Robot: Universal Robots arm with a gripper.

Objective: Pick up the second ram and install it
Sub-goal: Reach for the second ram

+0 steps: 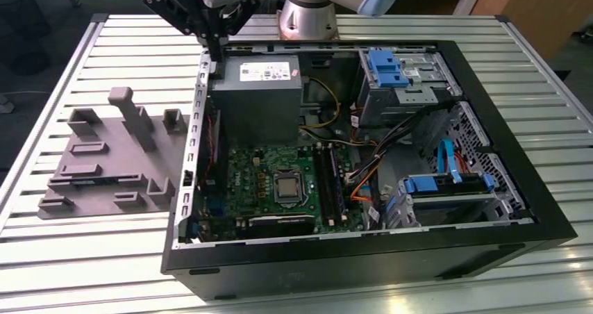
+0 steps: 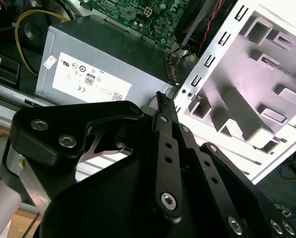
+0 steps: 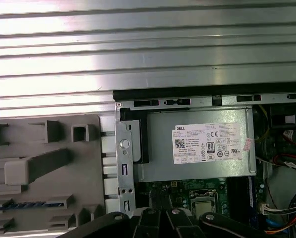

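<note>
The pincer (image 1: 215, 54) is hanging narrow, seemingly empty, over the far corner of the case (image 1: 371, 250), beside the power supply (image 1: 255, 95). The second ram (image 3: 26, 205) is apparently lying in the tray (image 3: 88, 173), well apart on the exterior view's left. Descending here is risking a strike on the case wall. The ram's chips are sitting hidden in its slot.

Robotics lab or workshop: a slatted aluminium bench (image 1: 93, 258) carries an opened desktop computer case (image 1: 371, 258) below the end effector (image 1: 214, 53), a grey moulded fixture tray (image 1: 102, 161) beside it.
</note>
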